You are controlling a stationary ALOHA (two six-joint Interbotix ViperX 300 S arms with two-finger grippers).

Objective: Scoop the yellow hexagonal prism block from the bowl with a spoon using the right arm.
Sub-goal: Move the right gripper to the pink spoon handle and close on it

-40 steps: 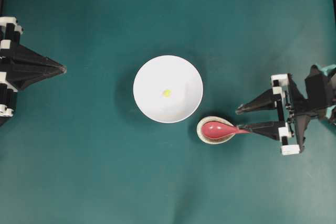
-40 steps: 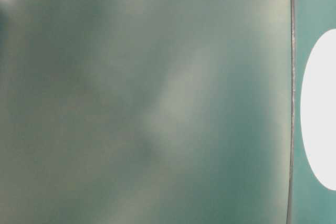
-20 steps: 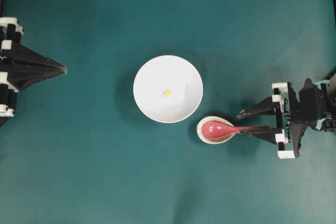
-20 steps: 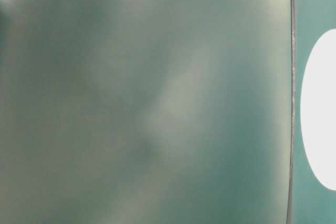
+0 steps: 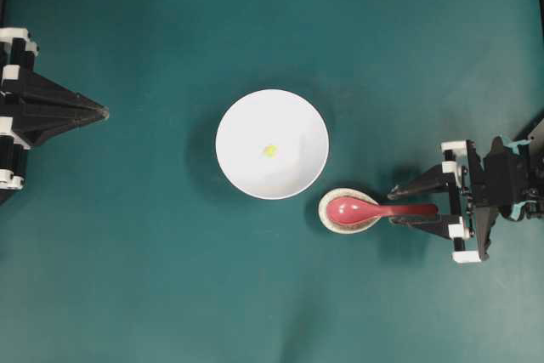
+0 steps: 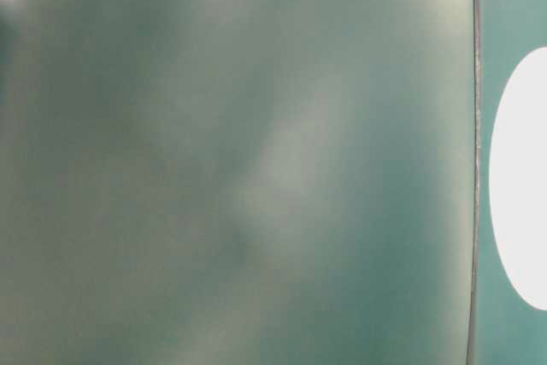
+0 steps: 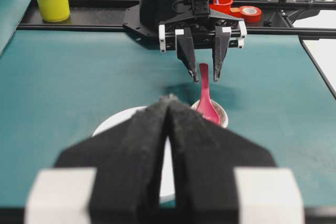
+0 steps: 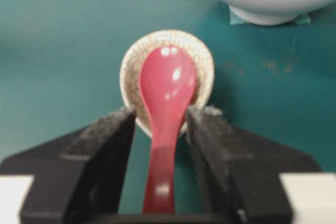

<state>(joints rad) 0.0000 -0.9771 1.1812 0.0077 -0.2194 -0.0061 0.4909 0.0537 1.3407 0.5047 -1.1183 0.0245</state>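
While the spoon (image 8: 167, 103) rests scoop-first in the speckled dish (image 8: 206, 64), its handle runs straight back between the right claw (image 8: 160, 153) fingers, open, straddling, not visibly clamped. Yellow block (image 5: 269, 150): in bowl (image 5: 234, 116), beyond.

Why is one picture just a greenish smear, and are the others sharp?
Table-level view: almost wholly out of focus, only a white bowl edge showing. Right wrist view: the spoon fairly clear with glare spots, gripper fingers blurred. Overhead view: sharp.
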